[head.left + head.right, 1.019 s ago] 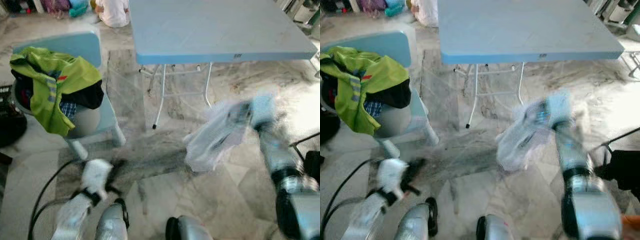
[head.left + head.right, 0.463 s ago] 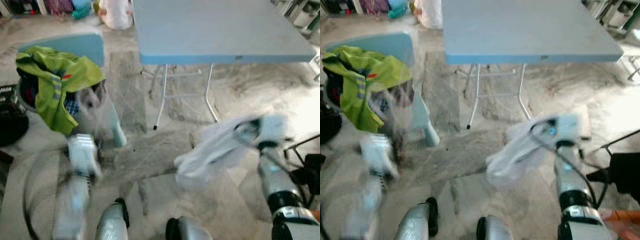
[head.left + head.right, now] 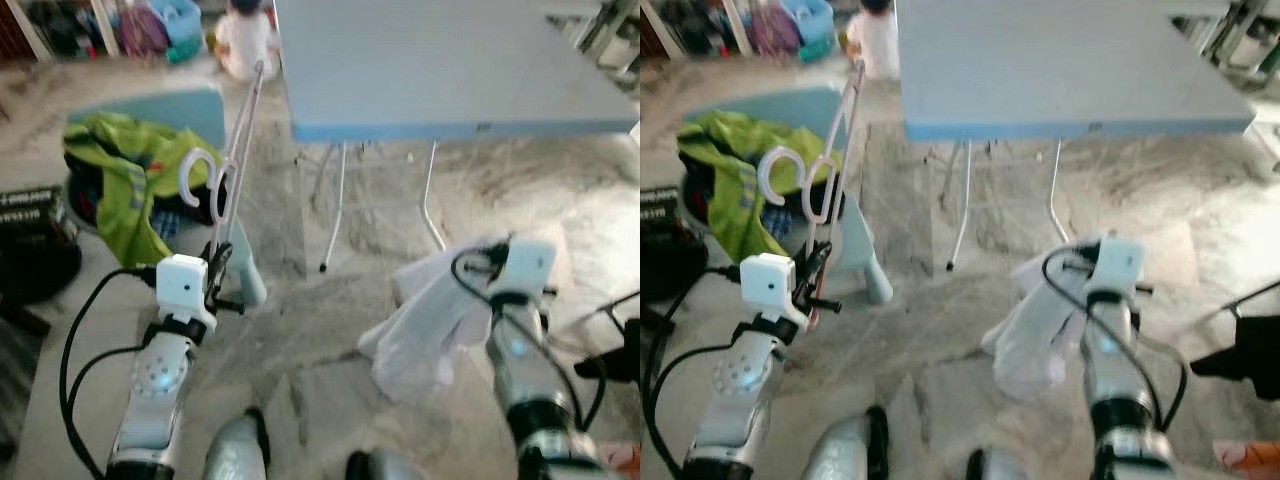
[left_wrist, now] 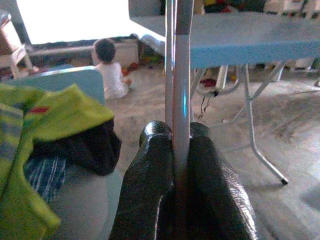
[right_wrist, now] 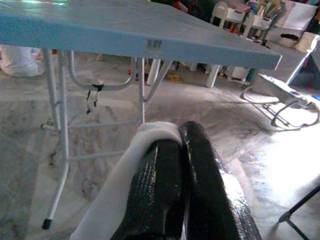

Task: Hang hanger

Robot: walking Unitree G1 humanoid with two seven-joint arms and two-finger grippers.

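Observation:
My left gripper is raised in front of the blue chair and shut on a pale plastic hanger. The hanger stands upright out of the fingers, its hook curling to the left. In the left wrist view the black fingers clamp the hanger's bar. My right gripper is held low over the floor in front of the table and is shut on a white garment that hangs down from it. In the right wrist view the cloth drapes over the closed fingers.
A light blue folding table stands ahead on thin white legs. A blue chair at the left holds a heap of green and dark clothes. A person sits on the floor behind. A black stand is at the right.
My left arm has swung up from near the floor, and the hanger now stands upright before the chair. The right gripper with the white garment stays about where it was. The camera has shifted.

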